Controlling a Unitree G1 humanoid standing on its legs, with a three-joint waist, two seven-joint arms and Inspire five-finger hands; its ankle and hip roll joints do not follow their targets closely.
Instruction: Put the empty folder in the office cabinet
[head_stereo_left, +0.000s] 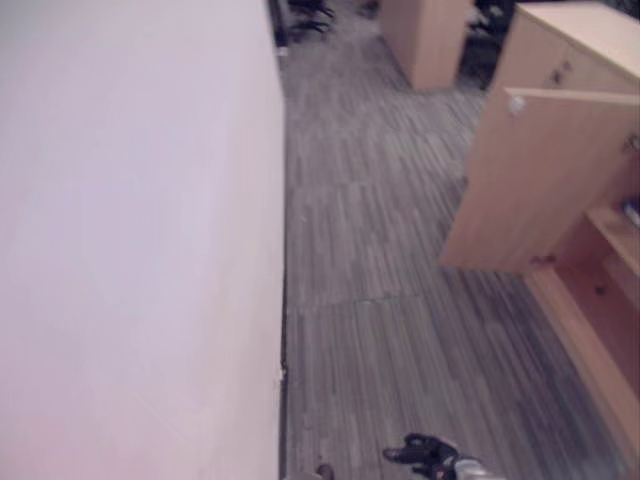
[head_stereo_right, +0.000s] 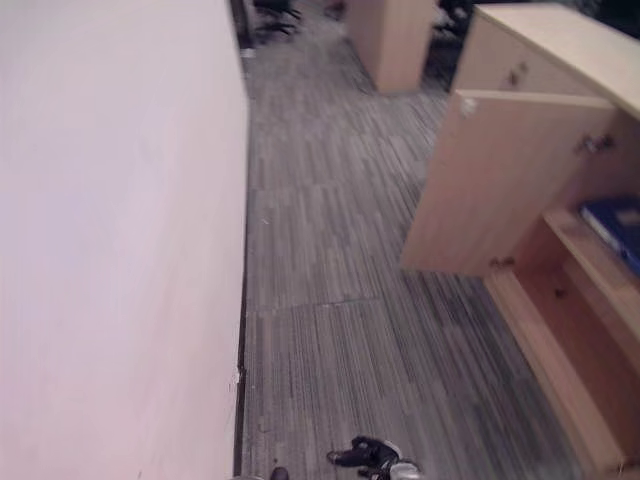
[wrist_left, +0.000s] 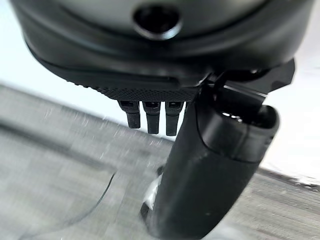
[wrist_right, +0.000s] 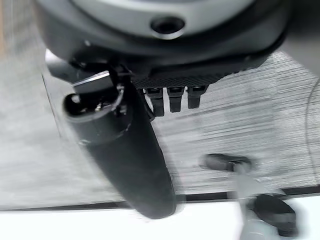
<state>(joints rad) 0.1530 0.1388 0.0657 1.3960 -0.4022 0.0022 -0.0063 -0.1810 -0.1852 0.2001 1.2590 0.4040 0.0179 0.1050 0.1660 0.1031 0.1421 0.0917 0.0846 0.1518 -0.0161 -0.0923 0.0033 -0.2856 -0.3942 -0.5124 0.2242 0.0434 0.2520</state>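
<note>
- The office cabinet (head_stereo_right: 545, 45) of pale wood stands at the right of the eye views. Its door (head_stereo_right: 495, 180) is swung wide open toward the middle of the frame.
- The blue folder (head_stereo_right: 615, 225) lies flat on a shelf (head_stereo_right: 585, 255) inside the open cabinet, at the right edge of the right eye view. It is well apart from both robot hands. Whether it is empty cannot be told.
- The left robot hand (wrist_left: 150, 75) holds nothing. In its wrist view the fingers (wrist_left: 152, 117) hang in a loose, straight row with small gaps between them. The thumb (wrist_left: 210, 165) stands out apart from them over grey floor.
- The right robot hand (wrist_right: 165, 60) is likewise loose and holds nothing. Its fingers (wrist_right: 175, 100) sit side by side, uncurled, and the thumb (wrist_right: 125, 155) points away from them above the floor.
- A dark robot hand (head_stereo_left: 425, 455) on a silver-grey arm shows at the bottom centre of the eye views, low over the floor with its fingers loosely spread. It belongs to the right arm.
- A tall white panel (head_stereo_right: 110, 250) takes up the whole left side of the eye views.
- Grey striped carpet floor (head_stereo_right: 330, 300) runs between the panel and the cabinet.
- A second pale wooden unit (head_stereo_right: 395, 40) stands at the top centre of the frame.
</note>
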